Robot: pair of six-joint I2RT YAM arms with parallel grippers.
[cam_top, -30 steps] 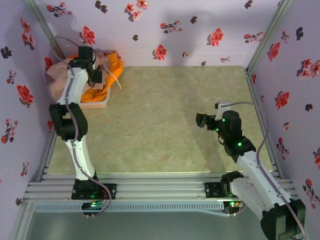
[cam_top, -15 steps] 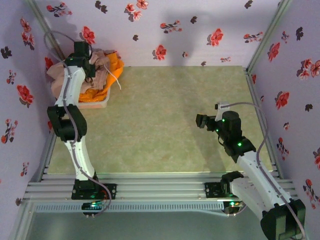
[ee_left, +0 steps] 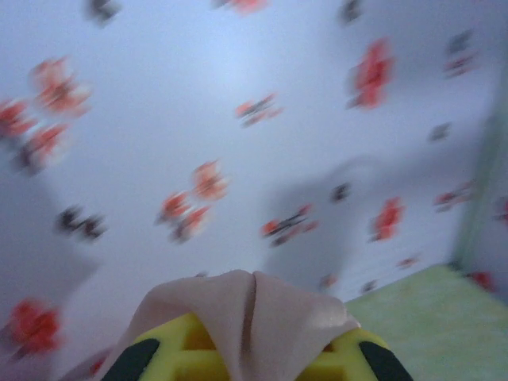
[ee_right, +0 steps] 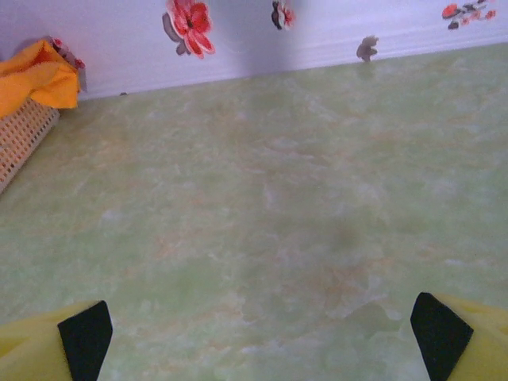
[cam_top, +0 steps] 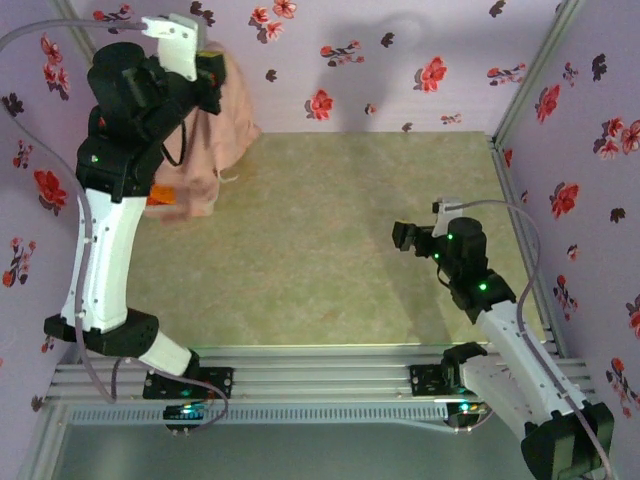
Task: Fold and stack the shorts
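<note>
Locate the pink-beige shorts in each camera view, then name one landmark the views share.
Top external: upper left, the pink-beige shorts hang from the shut left gripper.
Left wrist: bottom centre, fabric pinched between the yellow fingers.
Right wrist: top left, the orange shorts in the basket mark that same corner.
Shared landmark: the flowered wall.

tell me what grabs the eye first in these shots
The pink shorts dangle in the far-left corner, pinched in the shut left end effector, which is held high above the table. Red-flowered walls surround it all. At right, the right end effector hovers open over the table, with orange shorts in a basket at far left.
</note>
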